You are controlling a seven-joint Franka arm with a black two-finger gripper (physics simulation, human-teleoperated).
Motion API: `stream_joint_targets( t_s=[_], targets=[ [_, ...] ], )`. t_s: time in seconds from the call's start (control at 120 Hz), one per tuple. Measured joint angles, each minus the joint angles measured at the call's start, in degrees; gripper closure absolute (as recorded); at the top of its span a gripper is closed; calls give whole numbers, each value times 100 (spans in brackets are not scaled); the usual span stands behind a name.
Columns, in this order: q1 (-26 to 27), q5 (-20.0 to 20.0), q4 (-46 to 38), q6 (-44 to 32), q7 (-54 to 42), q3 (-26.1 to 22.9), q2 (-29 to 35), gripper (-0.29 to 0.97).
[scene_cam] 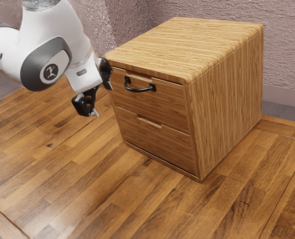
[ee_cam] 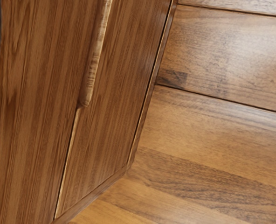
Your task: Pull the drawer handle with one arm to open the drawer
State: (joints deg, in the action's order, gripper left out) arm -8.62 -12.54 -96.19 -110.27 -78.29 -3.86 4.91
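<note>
The step in hand looks like the approach; the pull has not begun, for the top drawer (scene_cam: pixel 163 103) appears to sit flush in the cabinet (scene_cam: pixel 227 89), and its black handle (scene_cam: pixel 139 88) is untouched. The gripper (scene_cam: pixel 89 110) points obliquely down toward the cabinet's front, just off the cabinet's front corner; the handle lies at about its height and further in across the drawer front, near but clearly apart from it. The gripper grasps nothing and touches nothing; whether it is parted or clenched I cannot tell from this angle.

The next move, as I judge it, calls for the hand to swing in toward the cabinet, turning so that it faces the drawer front squarely; it must then close round the handle's bar before drawing straight back. The lower drawer (scene_cam: pixel 157 138), with its wooden lip, is below the gripper; the risk is meeting that one or the cabinet's edge instead.
</note>
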Motion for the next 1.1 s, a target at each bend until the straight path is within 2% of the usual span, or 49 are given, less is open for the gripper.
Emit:
stream_joint_targets(
  t_s=[0.258,0.408,0.517,0.7,0.858,1.1],
  targets=[
    [-3,-101,-999,-2078,-509,144,144,3],
    [-116,-114,-1235,-2672,-692,312,229,3],
    [6,-136,-1521,-2882,-798,323,769,3],
    [380,-146,-1604,-2974,-937,304,1073,3],
    [459,-129,-1347,-2274,-1026,73,1257,3],
    [465,-90,-1086,-1504,-1116,-162,1101,3]
  ],
)
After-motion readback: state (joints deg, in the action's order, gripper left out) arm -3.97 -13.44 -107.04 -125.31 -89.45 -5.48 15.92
